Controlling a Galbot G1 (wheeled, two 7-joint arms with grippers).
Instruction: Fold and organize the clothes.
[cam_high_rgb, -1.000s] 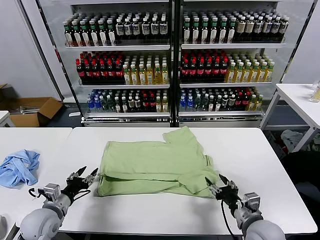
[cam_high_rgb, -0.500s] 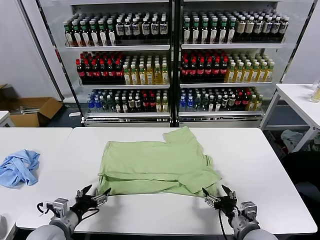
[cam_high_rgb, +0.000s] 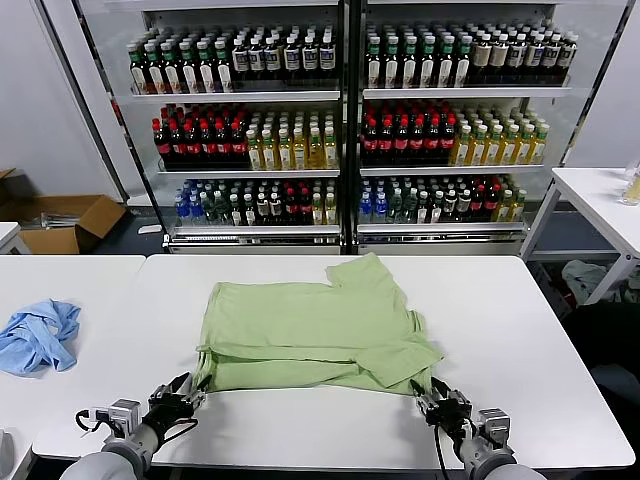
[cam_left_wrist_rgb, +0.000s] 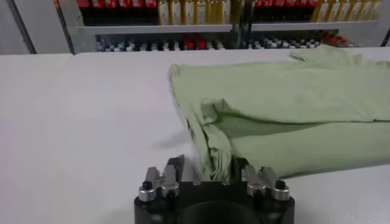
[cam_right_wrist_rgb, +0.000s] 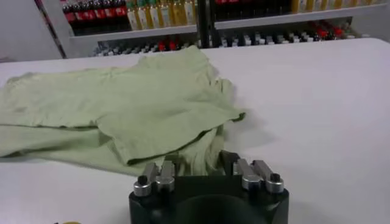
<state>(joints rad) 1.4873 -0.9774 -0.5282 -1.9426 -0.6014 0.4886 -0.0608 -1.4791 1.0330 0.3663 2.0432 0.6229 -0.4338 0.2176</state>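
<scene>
The light green polo shirt (cam_high_rgb: 310, 335) lies folded flat on the white table (cam_high_rgb: 500, 320); its chest print and buttons are hidden. My left gripper (cam_high_rgb: 180, 393) is at the shirt's near left corner, and in the left wrist view (cam_left_wrist_rgb: 209, 165) the bunched hem (cam_left_wrist_rgb: 217, 155) lies between its open fingers, with a gap on one side. My right gripper (cam_high_rgb: 436, 397) is at the near right corner. In the right wrist view (cam_right_wrist_rgb: 196, 161) the shirt's edge (cam_right_wrist_rgb: 198, 152) fills the space between its fingers, which are not fully closed.
A crumpled light blue garment (cam_high_rgb: 38, 335) lies on the adjoining table at the left. Drink-filled fridges (cam_high_rgb: 345, 130) stand behind the table. A cardboard box (cam_high_rgb: 60, 220) sits on the floor at the left, and another white table (cam_high_rgb: 600, 200) stands at the right.
Both grippers have dropped back toward the table's near edge, then slid onto the shirt's near corners. Their fingers have narrowed around the hem. The shirt has not moved.
</scene>
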